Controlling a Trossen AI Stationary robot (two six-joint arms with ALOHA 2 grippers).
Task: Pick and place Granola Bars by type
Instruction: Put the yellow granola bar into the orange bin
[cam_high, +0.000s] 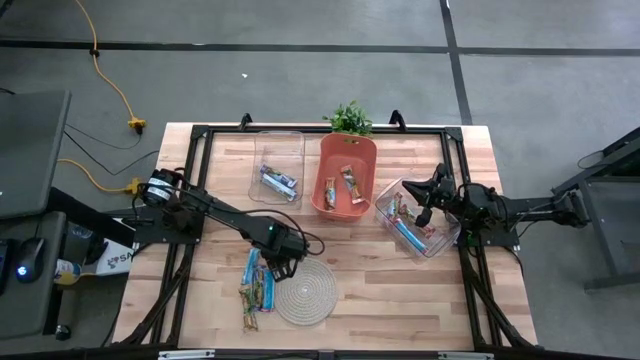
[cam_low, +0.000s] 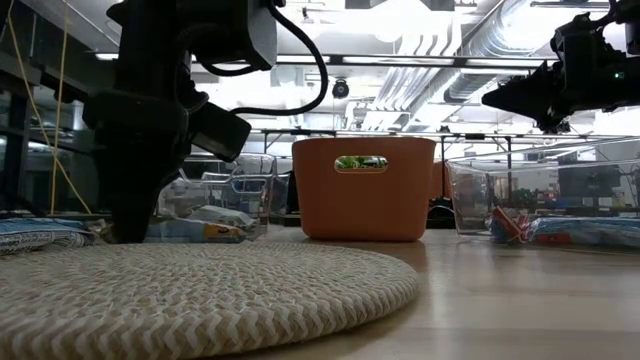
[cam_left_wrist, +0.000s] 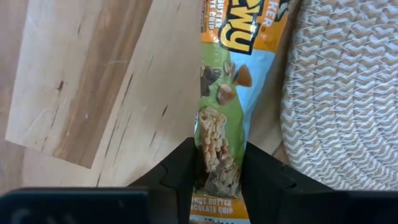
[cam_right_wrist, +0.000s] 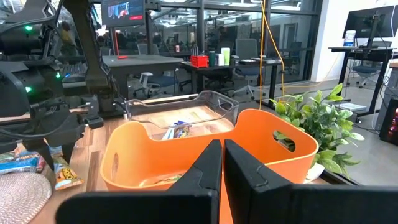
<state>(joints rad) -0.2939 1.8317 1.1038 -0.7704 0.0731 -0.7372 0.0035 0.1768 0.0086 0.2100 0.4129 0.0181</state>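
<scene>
Left end effector (cam_high: 279, 262) is down at lower centre of the high view, fingers pinching one green-brown granola bar (cam_left_wrist: 219, 124) on the desk (cam_high: 380, 290) beside the single woven mat (cam_high: 305, 291). Right end effector (cam_high: 428, 205), pressed together, hovers over the right of two clear bins (cam_high: 440, 246). Two bars (cam_high: 340, 186) sit in the one orange basket (cam_high: 368, 150).

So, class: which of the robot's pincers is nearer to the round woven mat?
Left. The left pincer is down beside the round woven mat, its fingers astride a green granola bar. The right pincer hangs far off, above the clear bin.
</scene>
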